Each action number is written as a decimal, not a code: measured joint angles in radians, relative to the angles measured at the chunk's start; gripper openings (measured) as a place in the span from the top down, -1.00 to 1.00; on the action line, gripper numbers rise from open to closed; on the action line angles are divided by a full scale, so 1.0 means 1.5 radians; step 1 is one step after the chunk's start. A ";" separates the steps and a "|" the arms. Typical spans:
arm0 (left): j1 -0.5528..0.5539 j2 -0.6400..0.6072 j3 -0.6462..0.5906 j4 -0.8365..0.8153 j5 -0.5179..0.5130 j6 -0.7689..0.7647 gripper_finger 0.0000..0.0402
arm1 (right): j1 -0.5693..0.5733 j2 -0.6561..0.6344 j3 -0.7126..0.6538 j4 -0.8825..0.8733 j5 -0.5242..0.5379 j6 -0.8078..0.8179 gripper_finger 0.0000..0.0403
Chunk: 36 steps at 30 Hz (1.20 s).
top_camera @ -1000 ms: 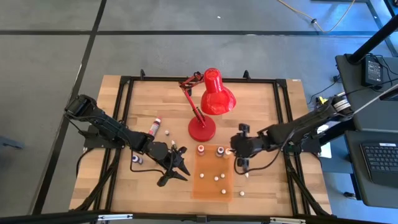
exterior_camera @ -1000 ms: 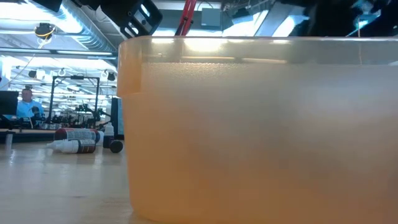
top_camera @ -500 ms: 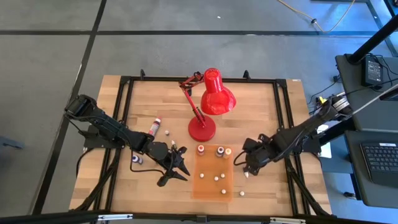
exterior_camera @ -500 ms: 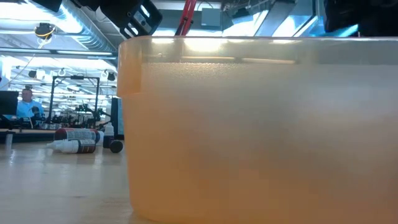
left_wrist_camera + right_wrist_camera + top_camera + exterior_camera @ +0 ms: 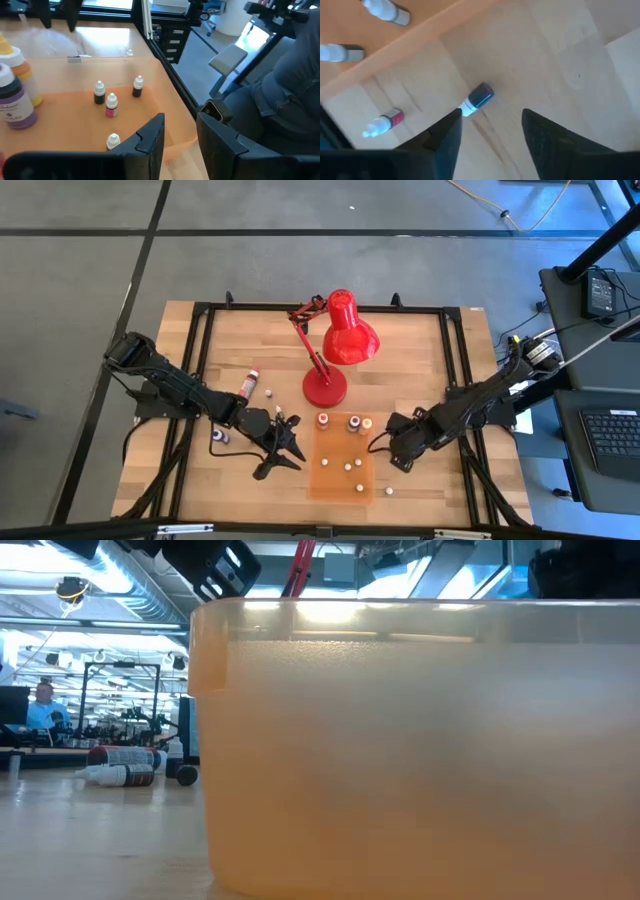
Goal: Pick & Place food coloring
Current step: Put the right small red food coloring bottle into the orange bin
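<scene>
Food coloring bottles lie scattered over the wooden table [image 5: 410,370]: several stand inside the translucent orange tray [image 5: 338,490] at about 6 o'clock of the table, three larger ones [image 5: 353,422] line its far edge, and a few more rest on the bare wood. The right gripper [image 5: 400,460] sits low at 3 o'clock of the tray, just beside its wall, with its fingers spread apart and nothing between them; its wrist view shows a small blue-bodied bottle [image 5: 476,99] lying on its side on the wood just ahead of the gap, and a red-labelled one [image 5: 383,123] standing nearby, beside the tray's edge. The left gripper [image 5: 290,448] hovers at 9 o'clock of the tray, fingers [image 5: 150,141] set narrowly apart and holding nothing, looking across at four tiny bottles [image 5: 111,105] standing in the tray. A red desk lamp [image 5: 335,345] stands at 12 o'clock of the tray. At 9 o'clock of the lamp's base, a longer bottle [image 5: 247,385] lies on the wood.
</scene>
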 joint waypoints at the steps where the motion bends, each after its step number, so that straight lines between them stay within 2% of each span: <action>1: 0.000 0.000 0.000 0.000 -0.007 0.000 0.45 | 0.000 0.008 0.000 0.000 0.000 0.000 -0.12; 6: 0.000 0.000 0.000 0.000 -0.039 0.000 0.46 | 0.000 0.046 0.000 0.016 -0.002 0.002 -0.30; 12: 0.000 0.000 0.000 -0.002 -0.068 0.000 0.46 | 0.000 0.096 0.000 0.039 -0.043 0.064 -0.34; 15: 0.000 0.000 0.000 -0.002 -0.076 0.000 0.45 | 0.000 0.117 0.000 0.039 -0.074 0.074 -0.32; 27: 0.000 0.000 0.000 -0.002 -0.083 0.000 0.46 | 0.008 0.141 0.000 0.050 -0.096 0.015 -0.15; 32: 0.000 0.000 0.000 -0.002 -0.083 0.000 0.45 | 0.036 0.141 0.000 0.045 -0.087 0.026 -0.10; 36: 0.000 0.000 0.000 -0.002 -0.083 0.041 0.45 | 0.067 0.141 0.000 0.034 -0.047 0.033 -0.08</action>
